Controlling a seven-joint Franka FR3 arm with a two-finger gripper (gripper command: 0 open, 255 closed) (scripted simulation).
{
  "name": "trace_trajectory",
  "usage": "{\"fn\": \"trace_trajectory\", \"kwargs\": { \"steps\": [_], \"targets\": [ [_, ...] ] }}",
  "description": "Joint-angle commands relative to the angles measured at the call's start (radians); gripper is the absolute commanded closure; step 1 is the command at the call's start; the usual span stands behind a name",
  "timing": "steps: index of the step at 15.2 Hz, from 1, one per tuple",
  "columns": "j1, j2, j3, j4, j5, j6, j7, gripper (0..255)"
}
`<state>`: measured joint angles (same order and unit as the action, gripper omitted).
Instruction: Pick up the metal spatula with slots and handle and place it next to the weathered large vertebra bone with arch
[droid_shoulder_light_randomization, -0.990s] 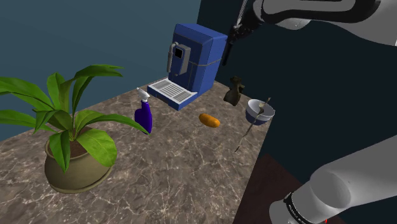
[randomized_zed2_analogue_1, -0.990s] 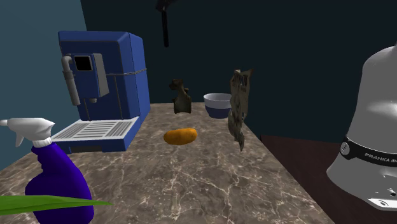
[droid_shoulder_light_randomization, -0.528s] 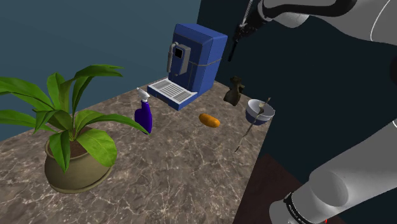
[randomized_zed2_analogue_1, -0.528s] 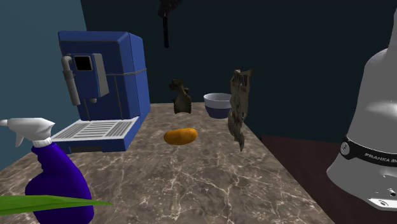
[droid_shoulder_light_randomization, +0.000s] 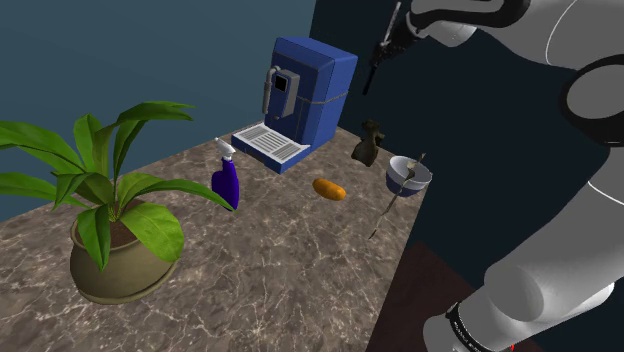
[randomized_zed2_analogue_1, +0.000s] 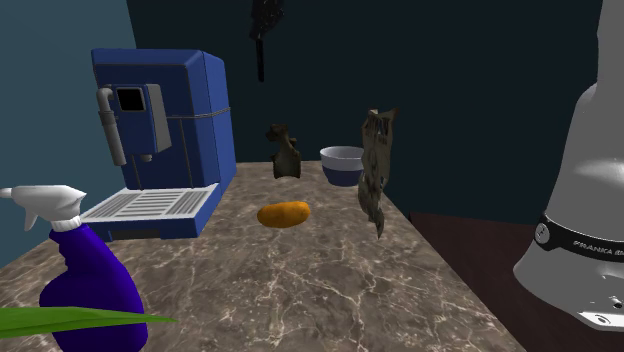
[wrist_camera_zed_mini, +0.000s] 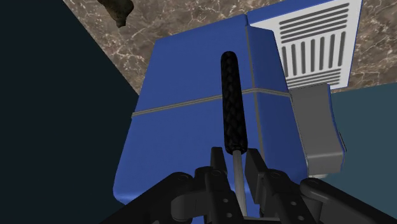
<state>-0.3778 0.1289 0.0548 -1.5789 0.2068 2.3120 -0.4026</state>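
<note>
Your gripper (wrist_camera_zed_mini: 235, 159) is clamped on the thin grey metal shaft of the spatula (wrist_camera_zed_mini: 231, 108), high in the air over the boxy blue coffee machine (wrist_camera_zed_mini: 191, 83). The spatula's handle is a black rod with a cross-hatched, knurled surface and a rounded tip, hanging down away from the fingers. Its slotted blade is hidden behind the hand. The vertebra bone (droid_shoulder_light_randomization: 369, 142), dark, lumpy and ragged-edged, stands on the brown veined marble counter (droid_shoulder_light_randomization: 270, 250) near a pale round bowl (droid_shoulder_light_randomization: 409, 175). You can hardly make out its arch.

Spatula (wrist_camera_zed_mini: 231, 102) hangs in air, black textured handle down, thin metal shaft clamped in tool (wrist_camera_zed_mini: 236, 162). Dark brown bone (droid_shoulder_light_randomization: 368, 143) stands on table (droid_shoulder_light_randomization: 280, 260) far corner.
</note>
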Motion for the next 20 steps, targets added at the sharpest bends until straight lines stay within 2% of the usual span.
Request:
{"fn": "trace_trajectory", "kwargs": {
  "steps": [1, 20],
  "targets": [
    [-0.001, 0.001, 0.000, -0.026, 0.006, 0.027, -0.009, 255],
    [-0.002, 0.026, 0.013, -0.246, 0.063, 0.268, -0.083, 255]
  ]
}}
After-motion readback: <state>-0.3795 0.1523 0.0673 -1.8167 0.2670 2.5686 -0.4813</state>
